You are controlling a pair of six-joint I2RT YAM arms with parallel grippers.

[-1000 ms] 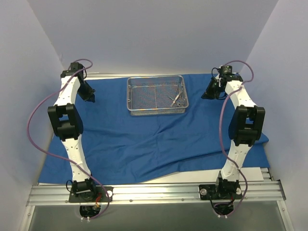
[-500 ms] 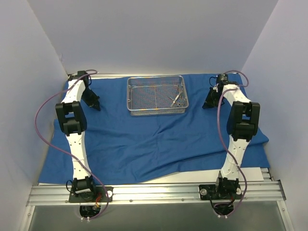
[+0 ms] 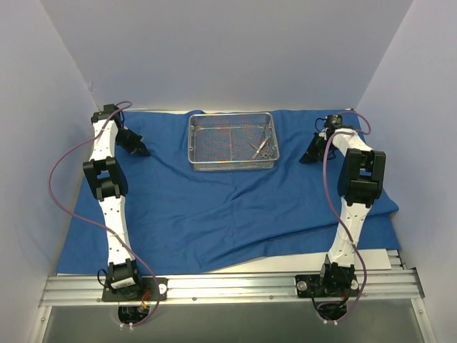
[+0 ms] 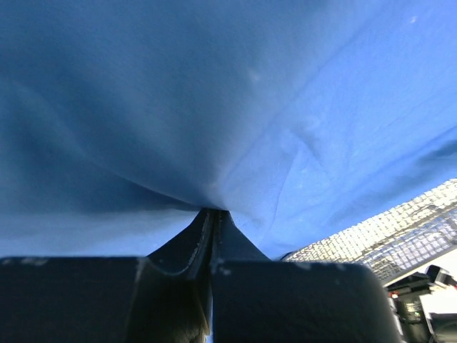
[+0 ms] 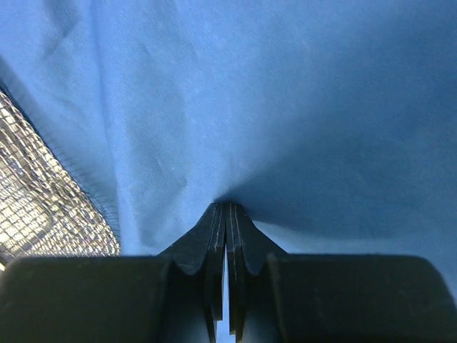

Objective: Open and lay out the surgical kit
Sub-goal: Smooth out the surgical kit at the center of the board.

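Observation:
The blue cloth wrap (image 3: pixel 214 207) lies spread over the table, rumpled near the front. On it at the back centre stands the silver wire-mesh tray (image 3: pixel 232 140), with thin metal instruments (image 3: pixel 261 148) at its right end. My left gripper (image 3: pixel 141 151) is low on the cloth left of the tray and is shut on a pinch of cloth (image 4: pixel 214 193), which puckers at its tips (image 4: pixel 213 211). My right gripper (image 3: pixel 306 158) is right of the tray, its tips (image 5: pixel 226 206) shut on a fold of the cloth (image 5: pixel 235 187). The tray shows in both wrist views (image 4: pixel 400 236) (image 5: pixel 32 207).
White walls close in the table at the back and on both sides. An aluminium rail (image 3: pixel 228 284) with both arm bases runs along the near edge. A strip of bare white table (image 3: pixel 285 261) shows in front of the cloth. Purple cables (image 3: pixel 53 193) loop beside each arm.
Both arms have sunk lower. The cloth's back corners have hardly moved. Both grippers stay shut on the cloth.

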